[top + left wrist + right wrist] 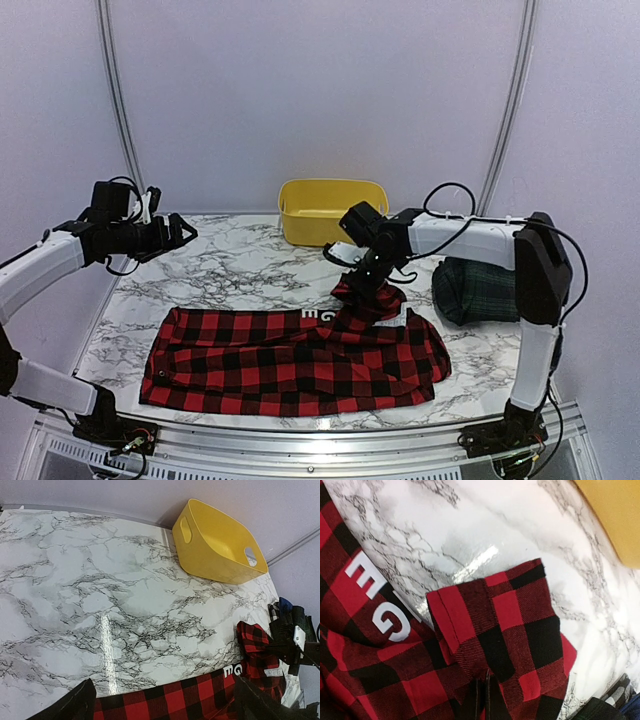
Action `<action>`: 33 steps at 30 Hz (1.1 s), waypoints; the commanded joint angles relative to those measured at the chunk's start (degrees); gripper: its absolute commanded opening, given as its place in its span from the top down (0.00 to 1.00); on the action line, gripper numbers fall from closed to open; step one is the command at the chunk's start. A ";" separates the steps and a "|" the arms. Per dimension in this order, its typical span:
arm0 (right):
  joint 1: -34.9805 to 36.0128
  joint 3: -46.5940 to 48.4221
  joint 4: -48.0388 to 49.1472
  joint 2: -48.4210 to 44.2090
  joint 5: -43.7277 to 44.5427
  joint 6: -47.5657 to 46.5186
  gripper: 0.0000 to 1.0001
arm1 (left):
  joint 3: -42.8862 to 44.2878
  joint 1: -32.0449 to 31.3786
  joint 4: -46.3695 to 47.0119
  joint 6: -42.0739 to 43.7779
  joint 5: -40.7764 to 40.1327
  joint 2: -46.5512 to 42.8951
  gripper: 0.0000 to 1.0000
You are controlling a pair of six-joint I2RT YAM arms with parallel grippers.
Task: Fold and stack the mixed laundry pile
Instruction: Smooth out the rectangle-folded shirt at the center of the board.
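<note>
R gripper (372, 288) clamped on far edge of checked garment (280, 360), spread just in front of yellow tub (312, 226). Looks soft, light, floppy, so grab corners. L gripper (187, 232) spread wide, empty, left of tub.

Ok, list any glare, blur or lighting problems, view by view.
Top external: soft, even light, and the checked cloth is sharp. Left wrist: a bright vertical glare streak on the table, while the tub is crisp. Right wrist: a glare patch on the table beside the cloth's raised corner, and the tub is blurred at top right.
</note>
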 commanded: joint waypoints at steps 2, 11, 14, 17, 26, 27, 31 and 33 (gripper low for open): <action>-1.68 6.92 -3.68 -5.84 -8.45 3.21 1.00 | 2.92 -2.49 -0.24 4.79 -2.63 -3.13 0.01; -3.14 9.99 -6.61 -12.34 -26.08 10.65 1.00 | 4.56 -18.49 0.71 16.04 -10.68 -7.99 0.01; -3.15 9.31 -5.96 -13.73 -30.64 14.29 1.00 | 4.47 -26.77 1.84 21.68 -13.86 -8.62 0.01; -3.06 9.08 -4.88 -15.02 -33.78 18.24 1.00 | 5.33 -34.94 2.82 26.96 -18.41 -7.88 0.01; -0.74 8.63 -1.06 -18.92 -36.78 26.13 1.00 | 11.92 -52.76 5.22 29.43 -30.46 5.36 0.03; -0.51 8.49 -0.88 -19.30 -36.82 26.41 1.00 | 12.35 -53.47 6.11 29.44 -31.04 6.57 0.04; 0.29 7.55 -0.57 -20.67 -37.05 27.14 1.00 | 11.81 -54.15 12.87 30.02 -32.46 9.91 0.05; 0.52 7.09 -0.73 -21.29 -37.19 27.39 1.00 | 11.07 -54.09 17.02 32.02 -33.38 11.17 0.06</action>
